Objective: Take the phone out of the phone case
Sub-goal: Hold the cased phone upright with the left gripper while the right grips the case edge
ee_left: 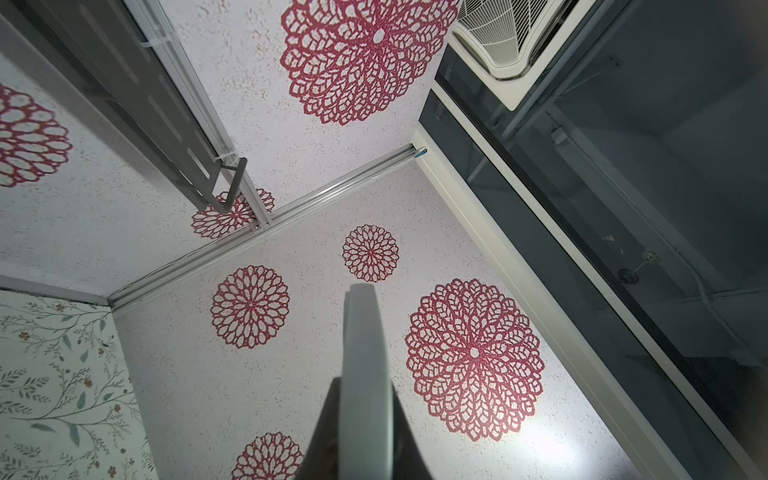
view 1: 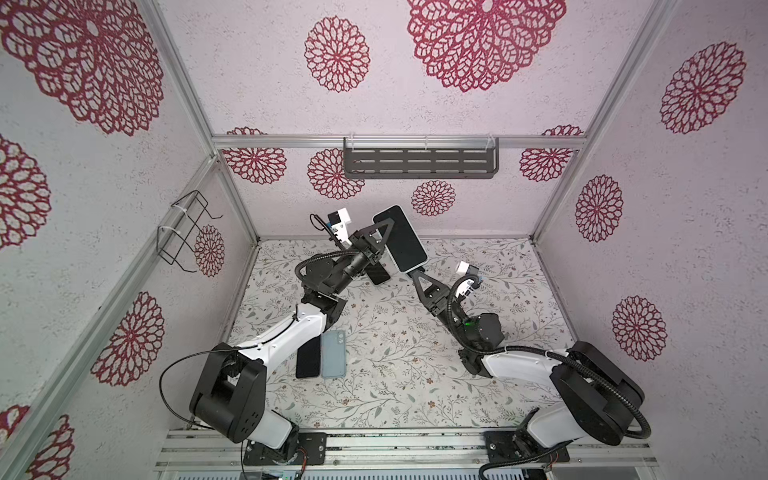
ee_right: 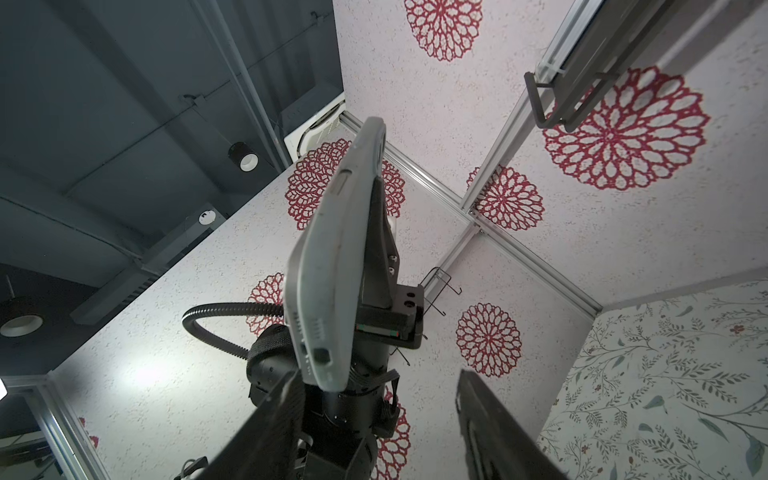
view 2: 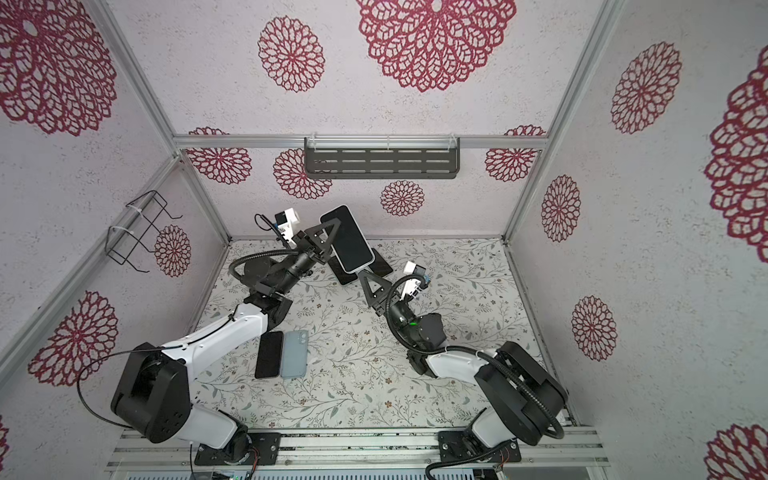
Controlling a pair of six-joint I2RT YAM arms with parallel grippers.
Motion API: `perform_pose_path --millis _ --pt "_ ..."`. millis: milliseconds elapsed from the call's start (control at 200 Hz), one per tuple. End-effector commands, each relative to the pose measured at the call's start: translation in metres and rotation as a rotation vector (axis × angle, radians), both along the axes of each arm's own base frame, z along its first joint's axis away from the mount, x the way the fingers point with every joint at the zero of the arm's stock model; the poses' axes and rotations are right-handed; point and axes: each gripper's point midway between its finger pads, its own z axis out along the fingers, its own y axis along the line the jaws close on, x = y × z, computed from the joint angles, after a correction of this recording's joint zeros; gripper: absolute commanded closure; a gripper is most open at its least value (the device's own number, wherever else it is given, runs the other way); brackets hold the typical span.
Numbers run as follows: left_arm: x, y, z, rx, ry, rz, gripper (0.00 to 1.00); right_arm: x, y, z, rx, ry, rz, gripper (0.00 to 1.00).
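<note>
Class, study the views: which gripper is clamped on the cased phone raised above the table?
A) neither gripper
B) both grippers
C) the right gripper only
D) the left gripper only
D: the left gripper is shut on the side edge of the cased phone, while the right gripper sits at the phone's port end with its jaws apart.

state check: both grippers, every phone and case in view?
left gripper: shut on cased phone
right gripper: open, at the cased phone's lower end, not gripping
cased phone: held above the table, screen up, not yet out of its case
black phone: flat on table, dark face up
blue case: flat beside black phone, back up; can't tell if anything is inside
</note>
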Motion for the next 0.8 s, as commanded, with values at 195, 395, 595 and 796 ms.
perform_pose_path --millis 195,395,595,796 --pt "-0.013 0.007 0.022 -0.038 -0.076 0.007 1.00 -0.019 -0.016 0.038 0.110 -0.111 0.008 0.38" --pt "-0.016 0.005 0.022 -0.041 -0.080 -0.003 1.00 -0.017 -0.016 0.036 0.112 -0.101 0.002 0.38" --pt "-0.020 0.004 0.025 -0.047 -0.086 -0.010 1.00 -0.013 -0.014 0.034 0.113 -0.090 0.000 0.38" --pt "-0.025 -0.003 0.024 -0.039 -0.093 -0.027 1.00 -0.011 -0.013 0.035 0.115 -0.091 -0.003 0.38"
